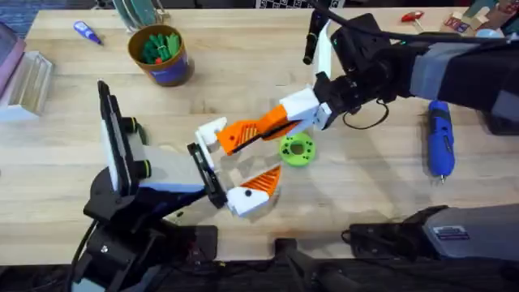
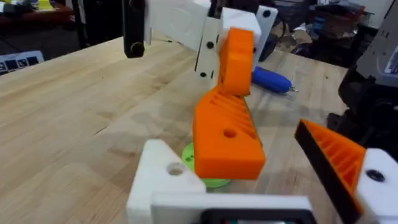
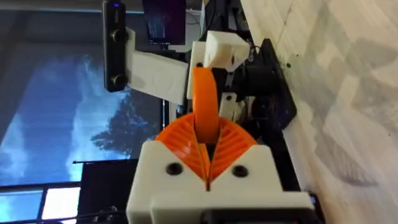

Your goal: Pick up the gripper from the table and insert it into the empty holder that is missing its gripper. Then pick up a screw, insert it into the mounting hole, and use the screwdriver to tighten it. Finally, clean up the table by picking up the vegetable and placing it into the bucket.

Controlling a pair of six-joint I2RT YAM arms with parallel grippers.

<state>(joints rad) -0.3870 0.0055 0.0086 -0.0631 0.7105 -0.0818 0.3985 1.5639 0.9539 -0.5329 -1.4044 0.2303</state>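
My right gripper (image 1: 285, 119) (image 3: 207, 155) is shut on the gripper, an orange ribbed wedge (image 1: 243, 135) (image 2: 227, 140) (image 3: 205, 112). It holds the wedge's far end against the bare white holder (image 1: 212, 130) (image 2: 165, 171) of my left gripper (image 1: 237, 158), which stands open. The left gripper's other finger carries its own orange wedge (image 1: 261, 182) (image 2: 336, 155). The blue screwdriver (image 1: 439, 138) (image 2: 270, 79) lies on the table (image 1: 365, 186) at the right. The bucket (image 1: 160, 55) stands at the back left with green pieces in it; I cannot tell if the vegetable is among them. The screws stand in the lime-green round disc on the table.
A lime-green round disc (image 1: 297, 149) lies just right of the two grippers. A small blue-purple pen tool (image 1: 87, 32) is at the back left, a red-handled screwdriver (image 1: 412, 16) at the back right. A clear plastic box (image 1: 24, 81) sits at the left edge.
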